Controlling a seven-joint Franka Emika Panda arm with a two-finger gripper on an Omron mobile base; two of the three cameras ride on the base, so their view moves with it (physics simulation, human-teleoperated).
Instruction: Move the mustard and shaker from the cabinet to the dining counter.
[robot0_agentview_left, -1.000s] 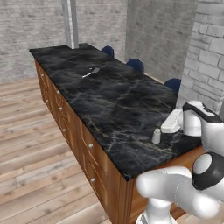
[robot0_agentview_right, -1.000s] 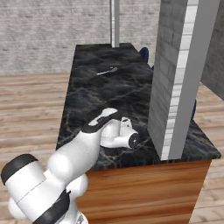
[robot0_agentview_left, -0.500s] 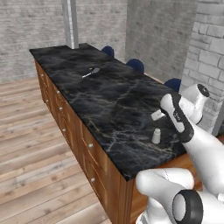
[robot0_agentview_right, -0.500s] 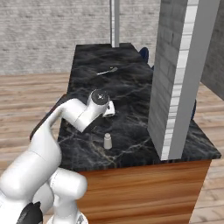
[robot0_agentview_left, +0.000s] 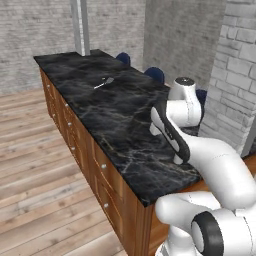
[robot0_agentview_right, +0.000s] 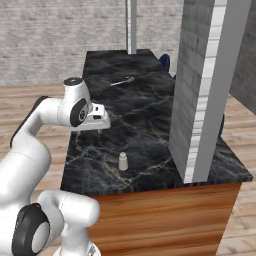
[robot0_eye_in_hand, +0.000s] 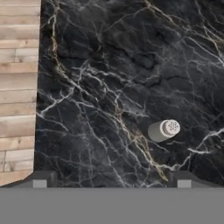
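The shaker (robot0_agentview_right: 122, 161), a small grey cylinder with a perforated cap, stands upright by itself on the black marble dining counter (robot0_agentview_right: 145, 115) near its close end. From above, the hand view shows the shaker (robot0_eye_in_hand: 164, 130) to the right, over the veined dining counter (robot0_eye_in_hand: 109, 65). My gripper (robot0_agentview_right: 100, 124) hangs above the counter's left edge, up and to the left of the shaker, with nothing in it. Its two fingertips (robot0_eye_in_hand: 39, 179) stand far apart, so the gripper (robot0_eye_in_hand: 111, 179) is open. The mustard and the cabinet are out of view.
A small utensil (robot0_agentview_left: 103, 82) lies farther along the counter. A grey brick pillar (robot0_agentview_right: 205, 85) rises at the counter's right side near the shaker. Blue chairs (robot0_agentview_left: 155, 74) stand behind the counter, and wooden floor (robot0_agentview_left: 30, 165) runs along the drawer side.
My hand has lifted away from the shaker and swung toward the drawer-side edge of the counter. The shaker has stayed where it stood, apart from the fingers.
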